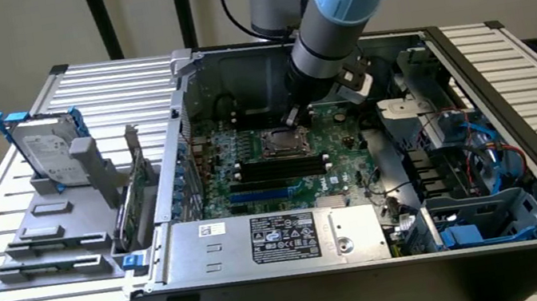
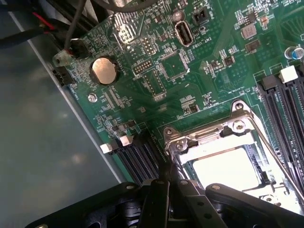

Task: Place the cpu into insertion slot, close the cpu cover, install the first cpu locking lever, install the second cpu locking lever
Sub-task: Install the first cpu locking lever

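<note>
The cpu (image 2: 231, 167) lies flat in the insertion slot (image 2: 259, 164) on the green motherboard (image 2: 161, 71), its pale face showing through the window of the cpu cover (image 2: 214, 136), which is down over it as a silvery frame. A thin locking lever (image 2: 275, 156) runs as a straight wire along one flank of the socket, its long axis parallel to that edge and to the black memory slots (image 2: 285, 104) beside it; whether it is latched cannot be told. The tool (image 2: 167, 183) stands directly at the cover's far edge, fingers together and holding nothing, tip at or just off the frame's hinge end. In the exterior view the arm descends into the open computer case (image 1: 300, 275) on the slatted surface (image 1: 1, 233), with the tool (image 1: 292, 118) just beyond the socket's far edge.
</note>
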Controlling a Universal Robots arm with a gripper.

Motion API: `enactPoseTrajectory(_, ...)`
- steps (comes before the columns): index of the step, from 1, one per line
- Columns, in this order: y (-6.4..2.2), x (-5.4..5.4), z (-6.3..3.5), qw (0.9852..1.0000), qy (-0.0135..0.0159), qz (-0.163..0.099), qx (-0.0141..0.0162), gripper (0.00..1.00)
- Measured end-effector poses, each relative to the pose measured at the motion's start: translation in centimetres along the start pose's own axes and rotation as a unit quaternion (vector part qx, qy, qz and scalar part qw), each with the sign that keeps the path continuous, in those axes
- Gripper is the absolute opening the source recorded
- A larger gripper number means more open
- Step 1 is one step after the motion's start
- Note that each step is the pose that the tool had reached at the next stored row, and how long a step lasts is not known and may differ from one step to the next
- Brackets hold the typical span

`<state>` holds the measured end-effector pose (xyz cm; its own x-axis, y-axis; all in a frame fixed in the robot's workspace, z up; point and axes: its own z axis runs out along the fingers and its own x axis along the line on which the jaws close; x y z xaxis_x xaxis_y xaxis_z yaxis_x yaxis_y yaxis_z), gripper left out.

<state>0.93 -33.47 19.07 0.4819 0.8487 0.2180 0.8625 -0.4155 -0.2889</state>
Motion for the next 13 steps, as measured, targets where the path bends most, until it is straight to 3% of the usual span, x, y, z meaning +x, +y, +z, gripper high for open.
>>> enactPoseTrajectory(1,0.03,-0.01,-0.02,1.0,0.0021,0.0,0.0013,0.11)
enactPoseTrajectory(5,0.11,-0.09,-0.05,0.9998,0.0152,-0.003,0.0087,0.11)
enactPoseTrajectory(7,0.14,-0.14,-0.08,0.9997,0.0197,-0.004,0.0114,0.11)
enactPoseTrajectory(9,0.14,-0.19,-0.23,0.9997,0.0213,-0.005,0.0124,0.11)
enactPoseTrajectory(13,0.16,-0.59,-0.79,0.9997,0.0216,-0.005,0.0127,0.11)
